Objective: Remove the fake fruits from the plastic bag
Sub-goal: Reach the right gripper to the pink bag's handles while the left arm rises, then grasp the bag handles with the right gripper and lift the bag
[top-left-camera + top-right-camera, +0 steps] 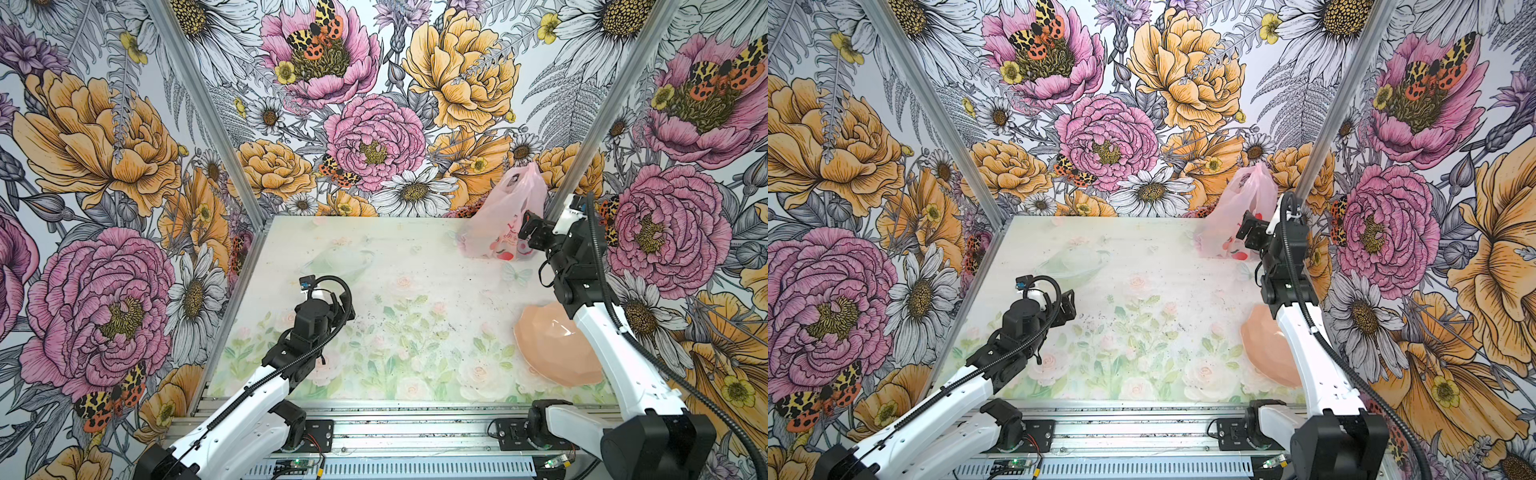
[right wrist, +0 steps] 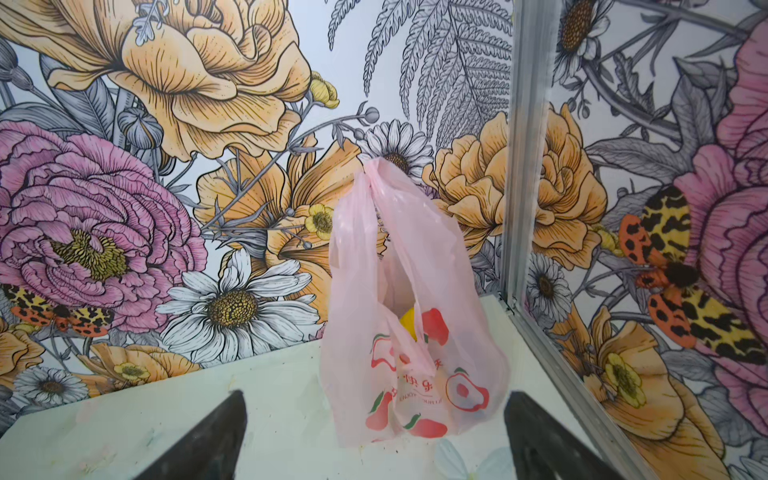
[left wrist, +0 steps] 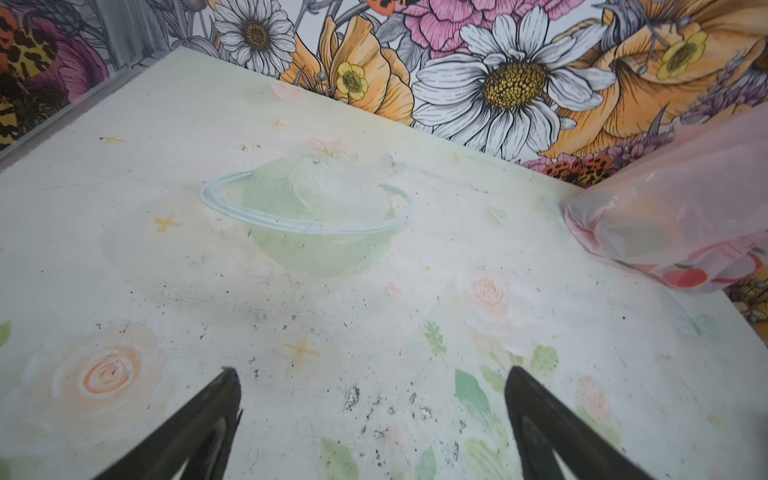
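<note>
Inside the booth of flowered walls [image 1: 104,166], room is tight only at the far right corner, where a metal post [image 2: 523,166] joins two walls. Across the pale painted table [image 1: 374,257], worn and speckled with dark grit, most of the surface lies bare. At that far right corner stands the bag [image 2: 399,332]. It is upright with its long axis vertical, its base on the table and its loop handles drawn up to a point against the back wall. A peach plate [image 1: 552,349] lies near the front right, well apart from the bag.

The right gripper [image 1: 527,232] faces the bag square on, fingers wide apart and holding nothing. The bag sits straight ahead of the gap, and whether they touch I cannot tell. The left gripper [image 3: 370,369] hovers over mid-table, fingers spread and empty, with the bag well off to one side. The right arm is much the nearer, so the reach is probably its job.

A yellow fruit [image 2: 409,322] shows through the bag's mouth, below the handles. Any other fruit is hidden by the film.
</note>
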Robot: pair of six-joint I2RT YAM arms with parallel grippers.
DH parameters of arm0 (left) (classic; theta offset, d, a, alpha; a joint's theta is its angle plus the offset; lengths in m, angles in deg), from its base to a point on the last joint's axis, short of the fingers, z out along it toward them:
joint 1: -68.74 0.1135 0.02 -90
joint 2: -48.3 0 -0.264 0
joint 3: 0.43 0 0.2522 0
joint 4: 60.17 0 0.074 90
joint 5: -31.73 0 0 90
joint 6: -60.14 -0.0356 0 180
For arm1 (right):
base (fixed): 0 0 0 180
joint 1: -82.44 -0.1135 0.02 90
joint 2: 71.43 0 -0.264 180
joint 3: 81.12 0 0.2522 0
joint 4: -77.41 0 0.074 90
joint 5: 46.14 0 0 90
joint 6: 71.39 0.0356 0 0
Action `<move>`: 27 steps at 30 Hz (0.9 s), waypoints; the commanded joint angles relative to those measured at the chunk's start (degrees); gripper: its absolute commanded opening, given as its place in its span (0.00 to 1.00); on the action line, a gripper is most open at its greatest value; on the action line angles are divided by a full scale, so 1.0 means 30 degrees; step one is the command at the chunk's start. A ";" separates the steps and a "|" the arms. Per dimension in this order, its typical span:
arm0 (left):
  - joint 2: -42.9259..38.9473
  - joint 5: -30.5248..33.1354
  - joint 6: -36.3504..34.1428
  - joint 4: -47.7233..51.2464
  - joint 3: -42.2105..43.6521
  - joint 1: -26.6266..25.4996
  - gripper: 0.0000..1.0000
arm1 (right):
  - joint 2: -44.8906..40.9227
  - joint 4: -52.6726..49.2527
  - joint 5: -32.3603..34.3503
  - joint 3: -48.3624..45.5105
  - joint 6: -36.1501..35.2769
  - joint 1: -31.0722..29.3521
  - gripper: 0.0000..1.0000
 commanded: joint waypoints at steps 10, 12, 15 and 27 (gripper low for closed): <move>0.0690 0.0777 -0.1178 -0.0257 -0.0046 -0.0672 0.99 | 0.8542 -0.0151 -0.0929 0.9156 -0.1360 0.1370 0.97; 0.0690 0.0865 -0.1178 -0.0198 -0.0072 -0.0646 0.99 | 0.9790 -0.0150 -0.1138 1.0285 -0.1388 0.1510 0.96; 0.0676 0.0949 -0.1083 -0.0141 -0.0104 -0.0620 0.99 | 1.1454 -0.0136 -0.1984 1.1628 -0.1107 0.1690 0.96; 0.1335 0.0516 0.1454 0.0431 -0.0925 -0.0446 0.99 | 1.6044 -0.0511 -0.3981 1.5394 0.0435 0.1919 0.80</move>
